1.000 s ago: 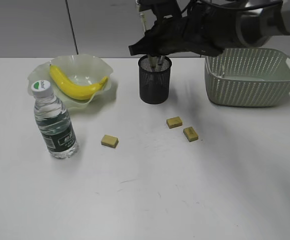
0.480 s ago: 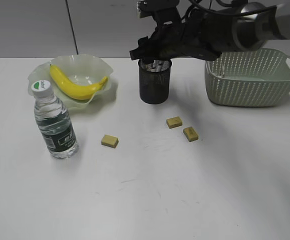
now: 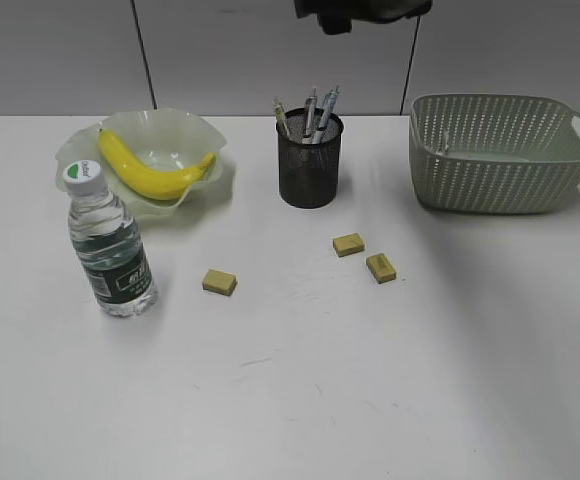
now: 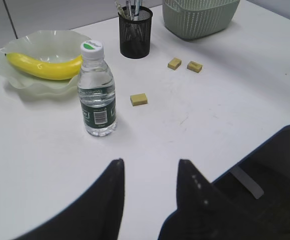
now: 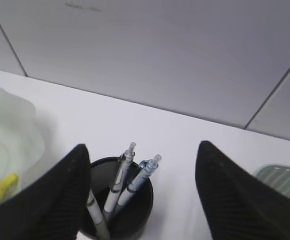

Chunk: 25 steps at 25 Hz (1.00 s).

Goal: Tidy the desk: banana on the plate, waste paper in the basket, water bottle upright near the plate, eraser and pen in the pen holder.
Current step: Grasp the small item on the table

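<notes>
The banana [image 3: 150,172] lies in the wavy pale-green plate [image 3: 195,125]. In front of the plate, the water bottle [image 3: 108,242] stands upright. Three pens [image 3: 310,108] lean in the black mesh pen holder [image 3: 309,165]. Three tan erasers [image 3: 219,282] [image 3: 348,244] [image 3: 381,267] lie on the desk [image 3: 300,400]. The basket [image 3: 500,152] stands at the back right; no waste paper shows. My right gripper [image 5: 144,146] hangs open high above the pens [image 5: 120,182], holding nothing. My left gripper [image 4: 150,165] is open over bare desk, short of the bottle [image 4: 97,95].
Only a dark part of the right arm [image 3: 360,12] shows at the top edge of the exterior view. A black block [image 4: 265,180] fills the lower right of the left wrist view. A grey panelled wall runs behind the desk.
My right gripper has opened and risen from the pen holder to the top edge of the view. The pens in the holder now show. The left gripper has not moved.
</notes>
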Each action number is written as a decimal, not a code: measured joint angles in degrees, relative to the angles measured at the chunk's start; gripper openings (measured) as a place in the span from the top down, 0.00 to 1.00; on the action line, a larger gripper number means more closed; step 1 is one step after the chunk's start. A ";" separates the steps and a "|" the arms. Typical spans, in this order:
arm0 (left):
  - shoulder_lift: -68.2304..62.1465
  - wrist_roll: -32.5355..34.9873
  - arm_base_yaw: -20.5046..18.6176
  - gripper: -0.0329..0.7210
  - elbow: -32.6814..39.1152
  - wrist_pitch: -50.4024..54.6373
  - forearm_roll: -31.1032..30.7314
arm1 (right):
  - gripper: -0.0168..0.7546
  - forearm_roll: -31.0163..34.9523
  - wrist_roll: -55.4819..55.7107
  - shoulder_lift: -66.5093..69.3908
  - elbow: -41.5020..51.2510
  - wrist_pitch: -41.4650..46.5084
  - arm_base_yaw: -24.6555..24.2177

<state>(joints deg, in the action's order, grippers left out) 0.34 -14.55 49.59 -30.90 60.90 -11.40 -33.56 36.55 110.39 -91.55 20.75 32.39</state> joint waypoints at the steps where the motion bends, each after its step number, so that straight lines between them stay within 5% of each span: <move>1: 0.00 0.00 0.00 0.60 0.00 0.00 0.00 | 0.31 2.57 -4.08 -1.82 0.00 2.51 0.42; 8: 0.00 0.00 0.00 0.61 0.00 0.00 0.00 | 0.33 13.88 -21.11 -13.84 3.46 19.99 2.85; 16: 0.00 0.00 0.00 0.61 0.00 0.00 0.17 | 0.45 19.54 -23.35 -36.52 27.93 20.40 4.67; 25: 0.00 0.00 0.00 0.61 0.00 0.00 0.18 | 0.47 21.13 -23.46 -69.53 49.72 29.27 4.67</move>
<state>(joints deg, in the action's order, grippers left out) 0.34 -14.55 49.59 -30.90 60.90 -11.22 -12.43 13.09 40.86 -41.82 50.02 37.06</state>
